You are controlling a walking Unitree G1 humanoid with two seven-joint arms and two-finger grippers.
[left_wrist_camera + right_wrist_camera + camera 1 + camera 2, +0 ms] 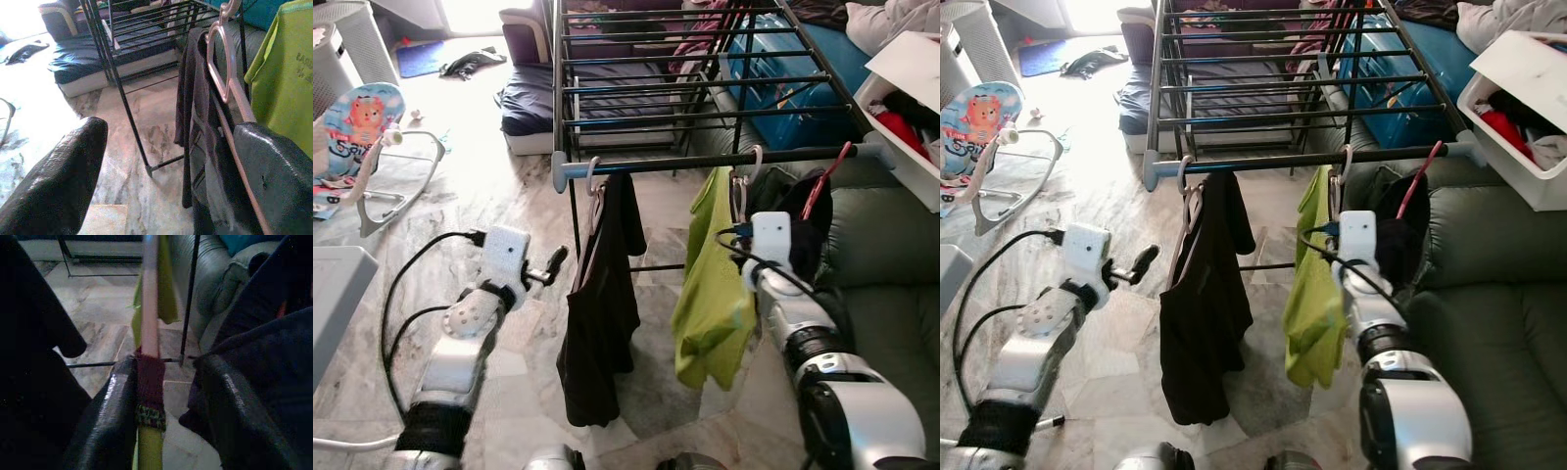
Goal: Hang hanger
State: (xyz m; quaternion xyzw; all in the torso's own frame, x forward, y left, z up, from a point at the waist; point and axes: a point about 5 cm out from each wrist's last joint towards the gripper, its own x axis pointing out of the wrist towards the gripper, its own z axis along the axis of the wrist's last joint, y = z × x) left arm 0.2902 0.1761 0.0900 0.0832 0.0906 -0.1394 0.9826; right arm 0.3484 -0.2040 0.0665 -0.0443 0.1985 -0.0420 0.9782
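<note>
Right pincer (161, 396) raised, fingers spread around green-shirt hanger (149, 308).

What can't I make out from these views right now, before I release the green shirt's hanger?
- Right pincer: head views hide its fingers behind the wrist housing and the green shirt; in the right wrist view the hanger lies between them, contact unclear.
- Hook on the rack bar: too small to confirm seating.
- Red hanger: its garment merges with dark clothes.
- Black garment: its bottom end is cut off by the left wrist view's edge.
</note>
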